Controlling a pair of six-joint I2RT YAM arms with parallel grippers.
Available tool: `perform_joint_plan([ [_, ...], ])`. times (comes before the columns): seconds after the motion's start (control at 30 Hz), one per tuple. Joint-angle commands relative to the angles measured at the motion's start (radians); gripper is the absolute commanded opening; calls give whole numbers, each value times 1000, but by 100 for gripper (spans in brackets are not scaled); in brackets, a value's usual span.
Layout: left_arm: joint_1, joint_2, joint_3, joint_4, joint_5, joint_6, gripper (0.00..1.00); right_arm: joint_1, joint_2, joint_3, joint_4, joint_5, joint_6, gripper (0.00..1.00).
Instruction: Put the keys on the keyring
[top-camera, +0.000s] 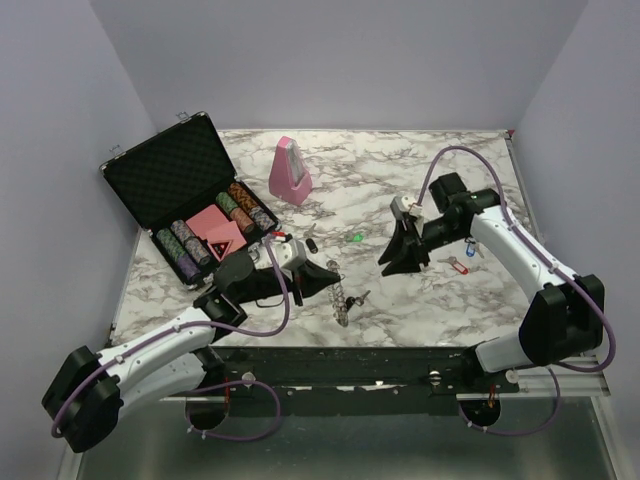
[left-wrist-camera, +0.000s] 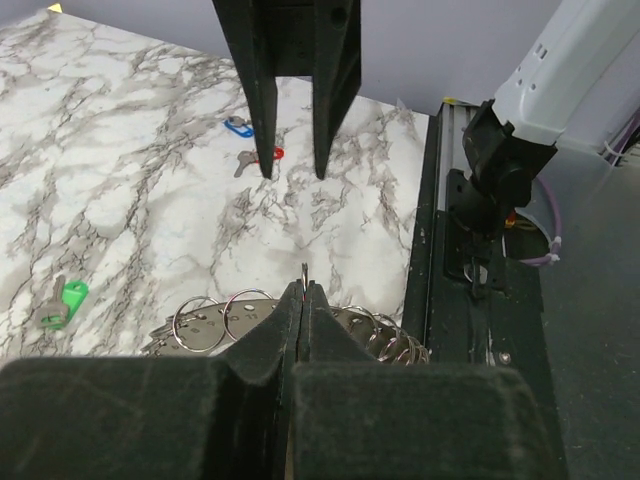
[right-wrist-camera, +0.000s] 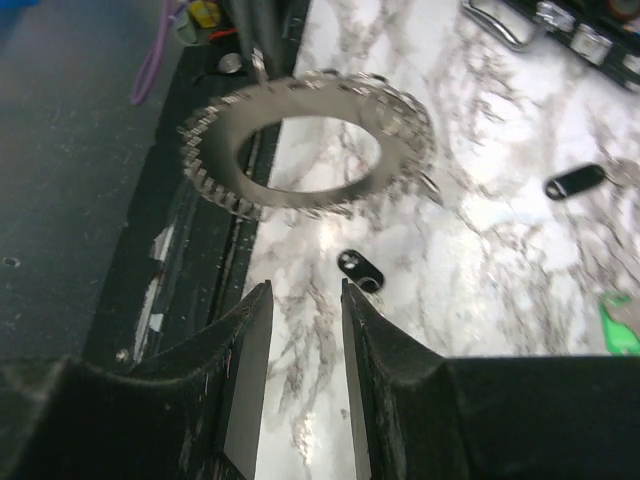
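Closest in, the left gripper (left-wrist-camera: 303, 297) is pinched tight on the keyring (right-wrist-camera: 310, 198), lower middle of the overhead view. Empty, the right gripper (right-wrist-camera: 305, 300) has its fingers apart. Key-fetching seems the step, so it should next drop onto the black key (right-wrist-camera: 360, 268), centre of its frame.

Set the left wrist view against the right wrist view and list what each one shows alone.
Left wrist only: the red key and the blue key.
Right wrist only: a black key, a second black key and the case.
Both: the keyring, pinched at its edge by the shut left gripper; the green key; and the open right gripper.
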Motion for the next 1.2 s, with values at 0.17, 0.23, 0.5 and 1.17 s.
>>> perform_joint_plan([
  [0.17, 22, -118, 180, -317, 62, 109, 0, -364, -28, -9, 69, 80, 134, 42],
  [0.23, 36, -138, 237, -437, 74, 178, 0, -415, -33, -25, 100, 171, 151, 43],
  [0.5, 91, -236, 245, -599, 140, 370, 0, -530, -45, -166, 82, 342, -359, 50],
  [1.17, 89, -312, 227, -649, 149, 421, 0, -731, 309, -34, -70, 442, -736, 49],
])
